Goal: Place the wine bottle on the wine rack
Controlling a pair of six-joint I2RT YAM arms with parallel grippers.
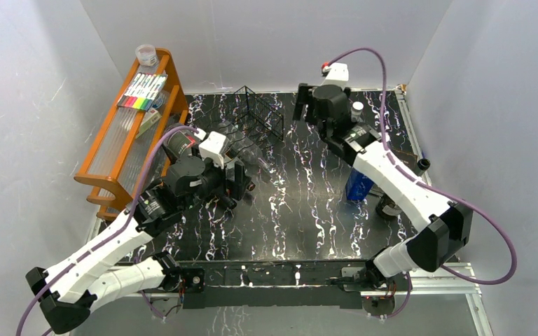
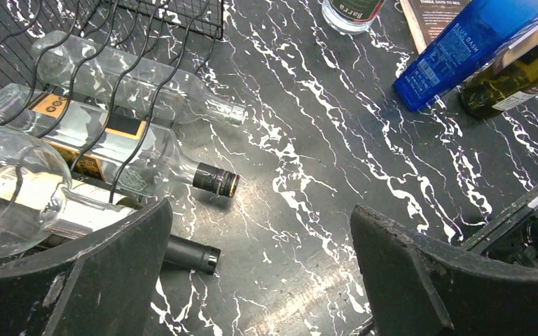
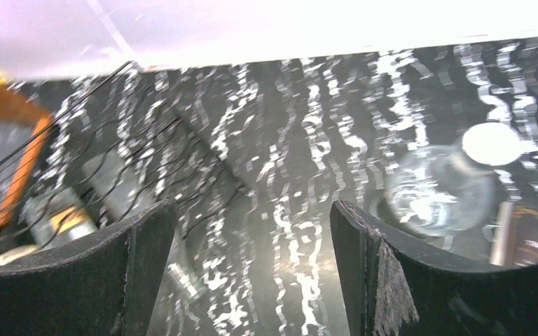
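Wine bottle (image 2: 171, 162) lying flat, neck clear of wine rack (image 1: 259, 115)

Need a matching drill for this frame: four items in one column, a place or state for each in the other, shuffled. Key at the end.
Items:
1. wine rack
2. shelf unit
3. blue container
4. left gripper

Descriptions:
A. open, nothing between its fingers
B. right side of the table, partly under the right arm
C. black wire, bottles lying in it
D. orange, beside the table's left edge

Pairs: 1-C, 2-D, 3-B, 4-A
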